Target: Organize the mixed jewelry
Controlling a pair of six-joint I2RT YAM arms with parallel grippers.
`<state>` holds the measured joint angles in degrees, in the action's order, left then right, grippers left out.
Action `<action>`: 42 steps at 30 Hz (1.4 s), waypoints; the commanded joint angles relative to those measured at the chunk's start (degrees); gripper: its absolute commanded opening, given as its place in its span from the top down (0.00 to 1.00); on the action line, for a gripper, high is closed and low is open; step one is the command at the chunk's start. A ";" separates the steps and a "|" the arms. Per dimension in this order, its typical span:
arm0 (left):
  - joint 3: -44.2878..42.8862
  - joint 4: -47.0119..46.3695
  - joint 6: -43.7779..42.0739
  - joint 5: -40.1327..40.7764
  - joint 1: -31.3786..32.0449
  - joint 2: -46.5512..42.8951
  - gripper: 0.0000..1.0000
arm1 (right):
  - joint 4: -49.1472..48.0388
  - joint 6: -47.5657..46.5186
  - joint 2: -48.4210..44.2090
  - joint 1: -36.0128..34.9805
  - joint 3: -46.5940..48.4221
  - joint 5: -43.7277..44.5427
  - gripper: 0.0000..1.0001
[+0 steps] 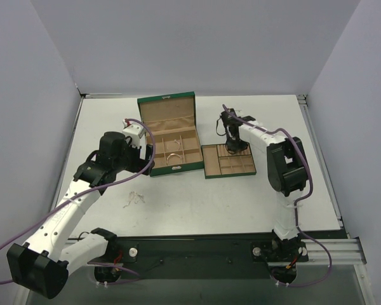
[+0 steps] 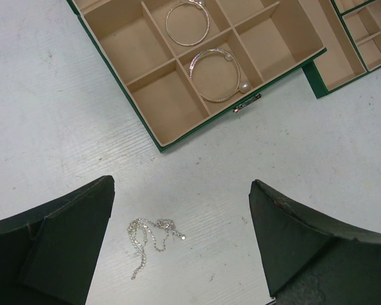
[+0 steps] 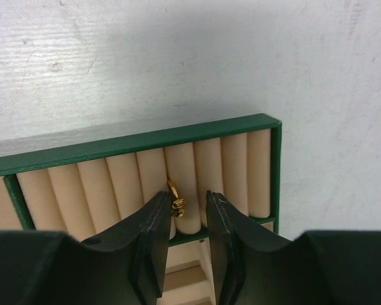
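Left arm (image 1: pixel 108 159) is reaching forward and down over the table (image 2: pixel 63 95), wrist pitched down at the near front corner of the green box (image 2: pixel 168 101). Left claw (image 2: pixel 180 184) is hanging spread wide, holding nothing, touching nothing. The pale chain (image 2: pixel 153 236) is lying bunched on the table between and just below the two fingers, apart from both. One bangle hoop (image 2: pixel 216 101) is lying flat in a front middle compartment of the box, and a second hoop (image 2: pixel 185 44) is lying in the compartment behind it.

Right arm (image 1: pixel 282 165) is stretching out to the far edge of the small green tray (image 3: pixel 146 143), claw pointing down. Right claw (image 3: pixel 187 198) is standing only slightly parted over the tan ring rolls (image 3: pixel 101 190). The gold ring (image 3: pixel 176 202) is sitting upright in a slot between two rolls, right at one fingertip (image 3: pixel 159 210). The other finger is standing clear of it, so it is not being pinched.
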<state>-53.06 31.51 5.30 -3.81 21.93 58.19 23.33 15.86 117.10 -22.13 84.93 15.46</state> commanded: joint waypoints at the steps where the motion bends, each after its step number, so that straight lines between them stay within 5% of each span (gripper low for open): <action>1: -0.12 -1.45 0.06 -1.37 -0.58 0.17 0.03 | 0.40 -1.00 -2.75 0.25 0.07 -0.61 0.69; 13: -0.20 -1.45 0.06 -1.64 -1.10 0.34 0.03 | -6.19 -1.53 -12.07 0.42 -6.26 -4.13 0.63; 17: -0.20 -1.54 0.15 -1.81 -1.10 0.34 0.03 | -6.46 -0.83 -11.02 1.12 -6.61 -4.30 0.83; 22: -0.12 -1.54 0.06 -1.99 -1.19 0.43 0.03 | -6.37 -0.04 -9.26 1.83 -6.26 -5.18 0.95; 42: -0.20 -1.54 0.06 -2.60 -1.72 1.04 0.03 | -6.55 1.46 -4.34 3.15 -5.47 -7.47 0.98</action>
<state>-53.06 31.51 5.30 -5.30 20.78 59.09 15.88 16.62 111.18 -19.46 78.74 8.43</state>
